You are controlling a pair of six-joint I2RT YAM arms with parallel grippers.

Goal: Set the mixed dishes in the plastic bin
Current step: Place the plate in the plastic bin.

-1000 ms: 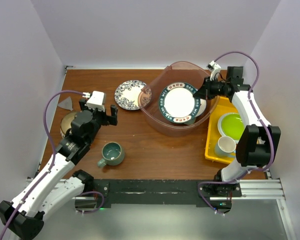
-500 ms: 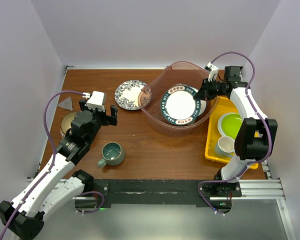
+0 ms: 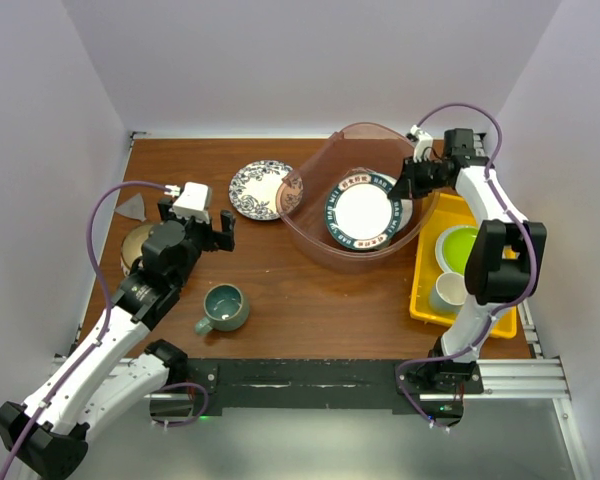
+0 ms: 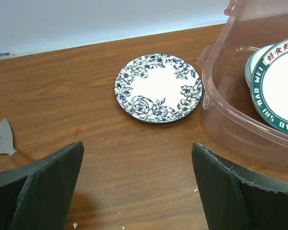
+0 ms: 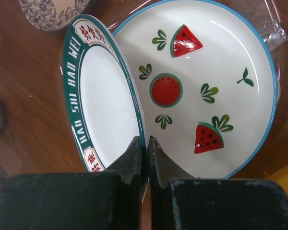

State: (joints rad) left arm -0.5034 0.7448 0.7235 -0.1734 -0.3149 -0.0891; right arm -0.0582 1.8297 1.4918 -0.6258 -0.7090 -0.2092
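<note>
inside plastic bin [image 3: 313, 247], right claw [image 5: 145, 143] grips green-rimmed plate [image 5: 103, 112]; we lay it flat on watermelon plate [image 5: 209, 86], seemingly just beneath; left claw [image 4: 137, 163] released.

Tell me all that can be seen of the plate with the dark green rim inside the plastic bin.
The green-rimmed plate is round, with a plain white centre and a broad dark green band bearing white letters and red characters on white panels. It looks like glazed ceramic, and no chips show. It is tilted, not flat, inside the plastic bin, its rim pinched in the shut right pincer. Behind it lies a watermelon plate; whether they touch cannot be told.
</note>
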